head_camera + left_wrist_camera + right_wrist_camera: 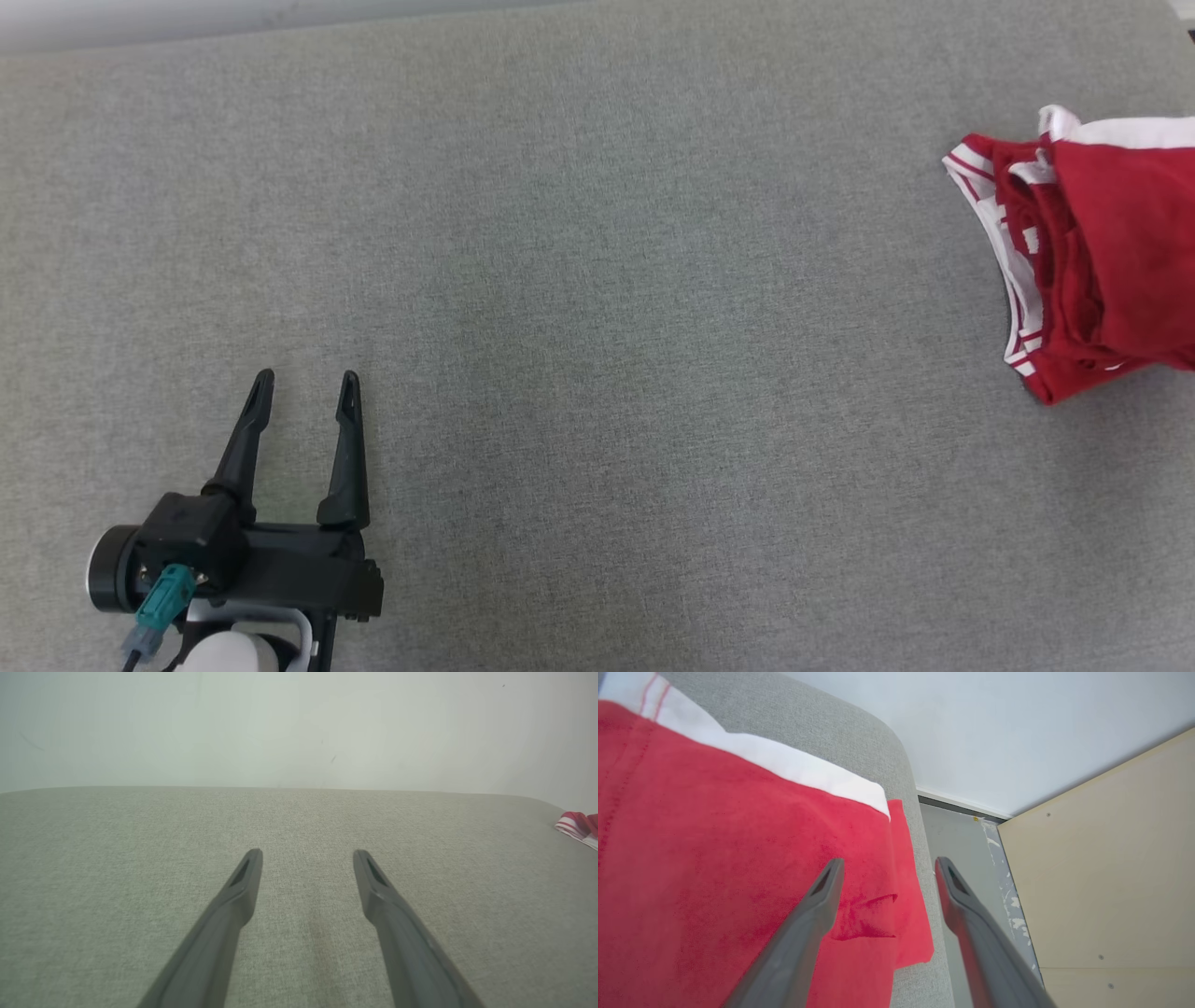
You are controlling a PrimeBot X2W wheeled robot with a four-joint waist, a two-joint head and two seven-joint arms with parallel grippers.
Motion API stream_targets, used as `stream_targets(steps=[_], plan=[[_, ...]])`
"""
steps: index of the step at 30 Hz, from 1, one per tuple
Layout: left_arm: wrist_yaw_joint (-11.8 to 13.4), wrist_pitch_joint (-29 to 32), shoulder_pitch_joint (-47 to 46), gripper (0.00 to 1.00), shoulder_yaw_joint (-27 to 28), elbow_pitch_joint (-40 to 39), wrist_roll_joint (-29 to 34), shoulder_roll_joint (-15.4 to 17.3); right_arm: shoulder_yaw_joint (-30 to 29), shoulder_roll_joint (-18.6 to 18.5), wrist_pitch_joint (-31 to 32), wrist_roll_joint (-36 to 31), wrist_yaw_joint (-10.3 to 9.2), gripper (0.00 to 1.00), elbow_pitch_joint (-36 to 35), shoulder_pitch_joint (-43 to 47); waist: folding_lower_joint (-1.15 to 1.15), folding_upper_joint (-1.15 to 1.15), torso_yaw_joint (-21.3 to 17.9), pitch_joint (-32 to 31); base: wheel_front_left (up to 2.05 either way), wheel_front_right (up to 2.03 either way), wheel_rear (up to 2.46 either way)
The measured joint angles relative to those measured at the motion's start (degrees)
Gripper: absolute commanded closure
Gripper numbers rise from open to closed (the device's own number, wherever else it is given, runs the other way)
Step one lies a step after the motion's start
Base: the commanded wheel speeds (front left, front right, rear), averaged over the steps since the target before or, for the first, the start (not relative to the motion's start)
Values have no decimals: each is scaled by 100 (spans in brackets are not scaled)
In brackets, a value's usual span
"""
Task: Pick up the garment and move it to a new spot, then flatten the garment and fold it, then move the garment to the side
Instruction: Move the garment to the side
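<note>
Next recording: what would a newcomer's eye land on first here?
The red garment with white trim, bunched at the far right edge of the grey surface, stands out against all that plain cloth. The left claw sits open at the lower left, far from it, while the right claw is open above the garment's edge.

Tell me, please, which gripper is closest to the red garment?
The right gripper: open, it hangs right over the garment's edge, while the left gripper sits far off over grey padding.

The garment (1120,243) is soft red cloth, the surface (597,280) coarse-woven matt grey fabric.
</note>
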Motion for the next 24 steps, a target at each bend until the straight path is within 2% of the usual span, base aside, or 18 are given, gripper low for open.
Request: stream_targets(steps=[3, 7, 15, 24], plan=[[-3, 0, 15, 0, 19, 53, 0, 0, -71, 110, -272, -291, 0, 0, -136, 46, 0, 0, 7, -102, 0, 0, 0], [31, 0, 104, 0, 35, 113, -18, -10, -141, 327, -656, -358, 0, 0, -279, 200, 0, -1, 27, -282, 0, 0, 0], [107, 0, 526, 0, 136, 192, -318, -34, 12, 1072, -1667, 319, 0, 0, -967, 1142, -1, -1, 126, -909, 0, 0, 0], [151, 0, 1084, 0, 287, 189, -349, -40, 443, 1736, -2104, 920, 0, 0, -1789, 2442, -2, -1, 205, -1697, 0, 0, 0]])
